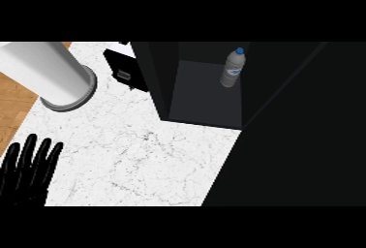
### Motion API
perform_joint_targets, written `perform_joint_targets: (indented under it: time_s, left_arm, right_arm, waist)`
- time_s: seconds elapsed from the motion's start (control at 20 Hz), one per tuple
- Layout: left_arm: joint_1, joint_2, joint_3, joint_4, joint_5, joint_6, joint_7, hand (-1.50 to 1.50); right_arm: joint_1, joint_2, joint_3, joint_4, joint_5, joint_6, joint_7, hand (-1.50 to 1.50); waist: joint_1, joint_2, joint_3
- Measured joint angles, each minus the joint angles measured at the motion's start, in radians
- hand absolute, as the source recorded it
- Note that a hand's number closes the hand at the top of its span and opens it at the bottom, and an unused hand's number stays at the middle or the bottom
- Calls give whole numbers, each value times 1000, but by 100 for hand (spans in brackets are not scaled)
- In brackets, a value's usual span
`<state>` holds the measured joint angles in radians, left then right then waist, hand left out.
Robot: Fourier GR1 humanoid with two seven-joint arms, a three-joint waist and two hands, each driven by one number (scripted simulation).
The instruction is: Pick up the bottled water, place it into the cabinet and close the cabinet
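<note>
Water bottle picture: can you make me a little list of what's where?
bottled water: upright inside the cabinet
cabinet: dark, open at the front
left hand: open, fingers up, resting at lower left
right hand: not in view
white cylinder: on the marble counter, upper left
black box: beside the cabinet's left wall

Counter: white marble top [143, 160], dark-veined.
Floor: wood [14, 97], at left.
Far left: white cylinder [53, 72], grey-based.
</note>
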<state>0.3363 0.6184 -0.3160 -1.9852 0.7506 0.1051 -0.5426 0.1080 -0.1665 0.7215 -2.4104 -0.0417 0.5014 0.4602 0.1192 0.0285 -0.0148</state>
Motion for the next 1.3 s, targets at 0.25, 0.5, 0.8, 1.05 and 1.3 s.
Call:
perform_joint_targets:
  time_s: [0.25,0.5,0.8,1.05,1.3]
  left_arm:
    - [-11,13,0,-6,3,-31,0,-150]
    - [-8,23,14,1,10,-50,-3,-150]
    - [11,24,28,8,18,-51,-7,-150]
    - [20,26,36,5,27,-60,-11,-150]
    - [19,30,45,3,33,-64,-9,-150]
  right_arm:
    - [23,18,-5,51,-185,34,37,150]
    - [43,25,-14,82,-299,16,55,150]
    - [77,41,-75,87,-315,-63,4,150]
    - [75,59,-139,109,-344,-124,-36,150]
    - [7,83,-282,188,-382,-210,-71,150]
  waist:
    - [41,20,-1]
    - [39,15,0]
    - [3,4,-1]
    - [-6,0,-4]
    - [2,5,-1]
